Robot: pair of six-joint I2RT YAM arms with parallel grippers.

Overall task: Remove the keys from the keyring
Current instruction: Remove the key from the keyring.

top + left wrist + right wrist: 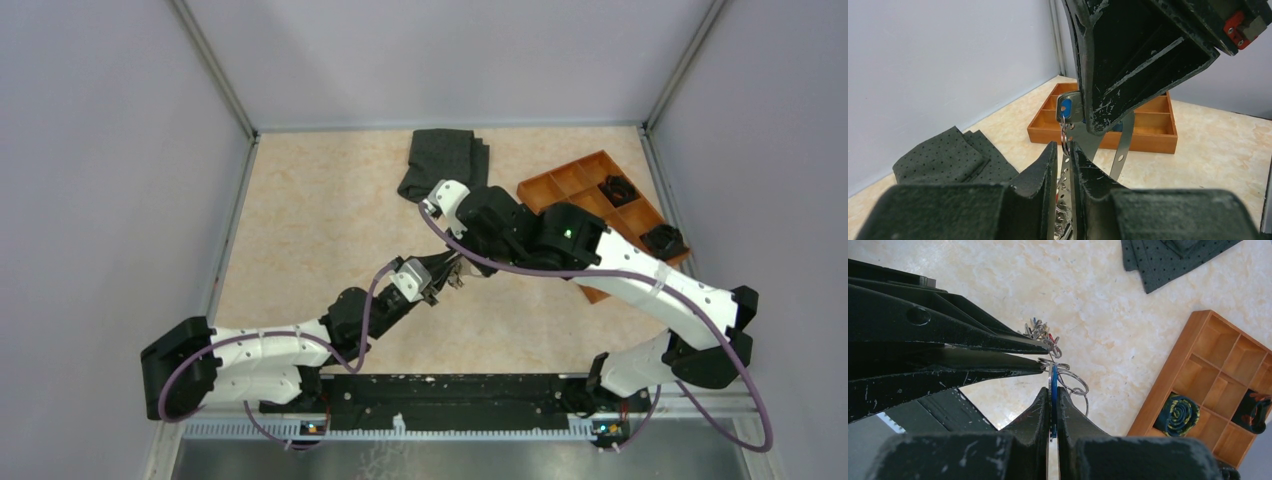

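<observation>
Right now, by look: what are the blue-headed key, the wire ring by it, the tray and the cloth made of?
Key: blue head looks like matt plastic, with silvery metal beside it.
Ring: thin bright wire that glints, probably steel.
Tray: orange-brown wood with a smooth finish and faint grain.
Cloth: dark grey fabric in soft folds, with a dotted pattern; holes or print, cannot tell.

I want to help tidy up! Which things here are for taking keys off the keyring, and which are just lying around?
For the job: blue key pinched in the right gripper; keyring at the tips of the left gripper; other keys bunched there.
Lying about: folded dark cloth; wooden tray; rolled things in it.
</observation>
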